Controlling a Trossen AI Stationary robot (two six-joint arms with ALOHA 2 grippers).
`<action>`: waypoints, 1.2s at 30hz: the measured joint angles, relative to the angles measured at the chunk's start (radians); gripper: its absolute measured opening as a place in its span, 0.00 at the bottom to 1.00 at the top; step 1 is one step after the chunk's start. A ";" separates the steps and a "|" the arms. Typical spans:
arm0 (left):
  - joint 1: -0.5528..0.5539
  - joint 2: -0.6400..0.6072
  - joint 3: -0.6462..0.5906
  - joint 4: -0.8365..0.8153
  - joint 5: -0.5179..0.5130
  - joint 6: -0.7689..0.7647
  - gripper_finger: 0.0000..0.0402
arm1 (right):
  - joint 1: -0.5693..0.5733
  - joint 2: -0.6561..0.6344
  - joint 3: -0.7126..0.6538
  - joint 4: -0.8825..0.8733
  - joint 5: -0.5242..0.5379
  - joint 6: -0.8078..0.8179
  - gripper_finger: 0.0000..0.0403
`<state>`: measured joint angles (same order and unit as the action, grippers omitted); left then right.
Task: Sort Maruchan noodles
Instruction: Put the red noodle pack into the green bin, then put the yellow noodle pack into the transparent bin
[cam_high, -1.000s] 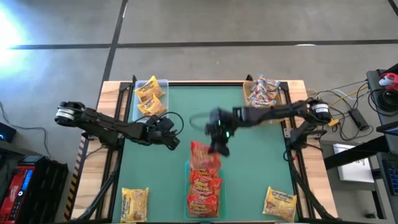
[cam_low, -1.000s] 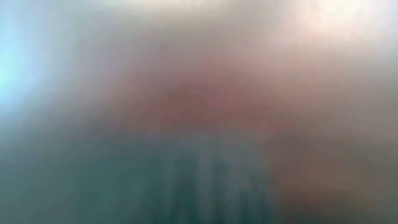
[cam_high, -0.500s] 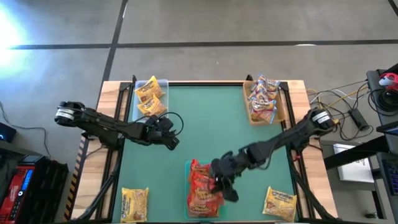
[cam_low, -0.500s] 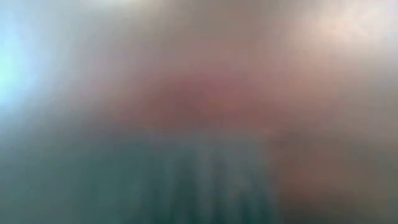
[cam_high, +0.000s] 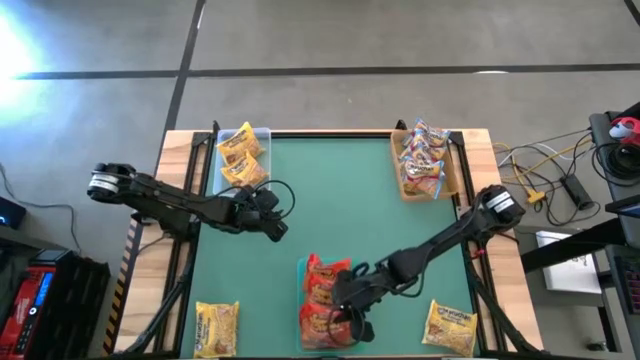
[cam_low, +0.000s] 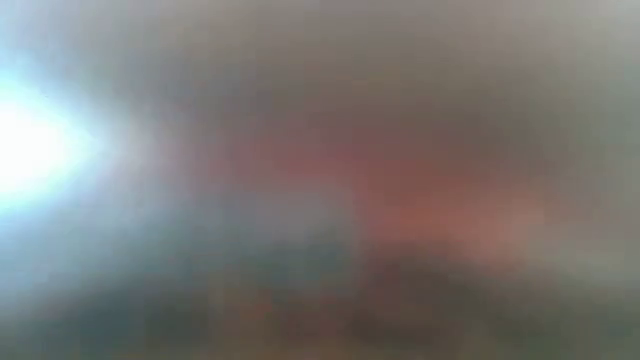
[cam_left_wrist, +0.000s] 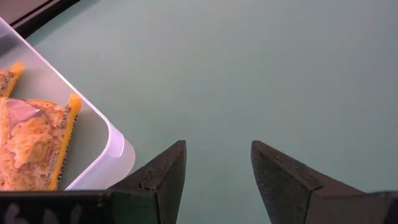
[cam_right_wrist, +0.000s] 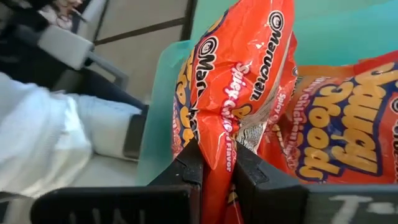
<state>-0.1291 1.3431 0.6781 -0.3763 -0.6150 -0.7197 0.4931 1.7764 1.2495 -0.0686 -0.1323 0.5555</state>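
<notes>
Bench (cam_high: 330, 200) with a green mat carries the sorting: the right pincer (cam_high: 352, 318) is clamped on a red-orange packet (cam_right_wrist: 239, 81), holding it over the green tray (cam_right_wrist: 163, 112) at the near edge where other red-orange packets (cam_high: 318, 322) lie. The left pincer (cam_high: 280, 222) hangs with fingers (cam_left_wrist: 165, 180) parted and nothing between them, just beside the clear tray (cam_left_wrist: 93, 134) of yellow packets (cam_high: 238, 155). Pale packets (cam_high: 422, 158) fill the far right tray, and two yellow packets (cam_high: 216, 328) lie at the near corners
</notes>
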 joint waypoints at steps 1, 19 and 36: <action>0.000 0.000 0.000 0.000 0.004 0.000 0.41 | 0.000 0.000 0.000 -0.004 0.008 -0.014 0.06; -0.012 -0.146 0.000 -0.017 0.176 -0.093 0.41 | 0.000 -0.039 0.123 -0.263 -0.131 -0.100 0.37; -0.575 -0.067 0.086 -0.120 0.445 -0.782 0.41 | -0.057 -0.147 0.169 -0.643 0.081 -0.281 0.45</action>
<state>-0.7038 1.2762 0.7638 -0.4961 -0.1697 -1.5021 0.4360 1.6290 1.4185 -0.7117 -0.0509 0.2745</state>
